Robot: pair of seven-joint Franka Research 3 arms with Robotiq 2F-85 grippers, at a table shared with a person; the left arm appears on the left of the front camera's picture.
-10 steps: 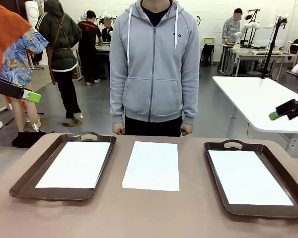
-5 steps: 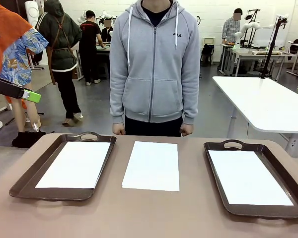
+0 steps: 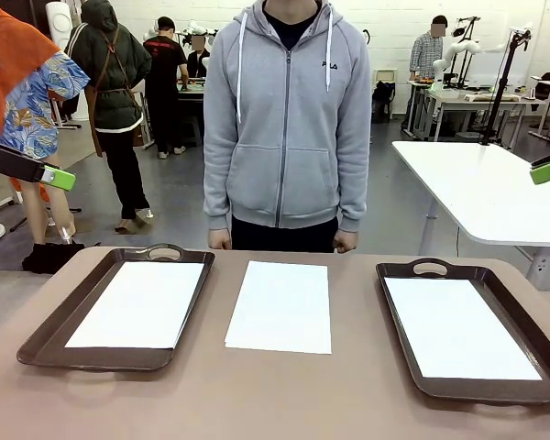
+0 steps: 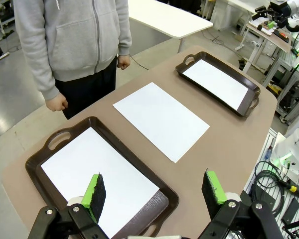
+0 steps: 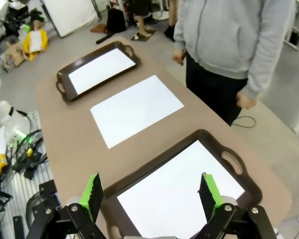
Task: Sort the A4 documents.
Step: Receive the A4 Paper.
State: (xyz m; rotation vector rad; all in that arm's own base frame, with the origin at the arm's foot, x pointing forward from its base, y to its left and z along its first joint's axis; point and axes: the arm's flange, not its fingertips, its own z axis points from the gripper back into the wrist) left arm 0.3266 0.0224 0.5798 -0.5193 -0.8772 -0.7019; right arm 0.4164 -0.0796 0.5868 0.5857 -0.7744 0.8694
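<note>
I'm counting three paper sheets (image 3: 137,303) (image 3: 280,306) (image 3: 458,327), two brown trays (image 3: 60,321) (image 3: 486,390), two grippers (image 4: 153,186) (image 5: 149,191) and one person (image 3: 287,119) standing opposite right now.

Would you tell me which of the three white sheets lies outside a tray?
The middle sheet, flat on the table between the left tray and right tray; the other two lie inside them.

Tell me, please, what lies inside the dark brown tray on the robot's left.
White A4 paper lies flat inside the left tray, covering most of its floor. Anything beneath it is hidden.
</note>
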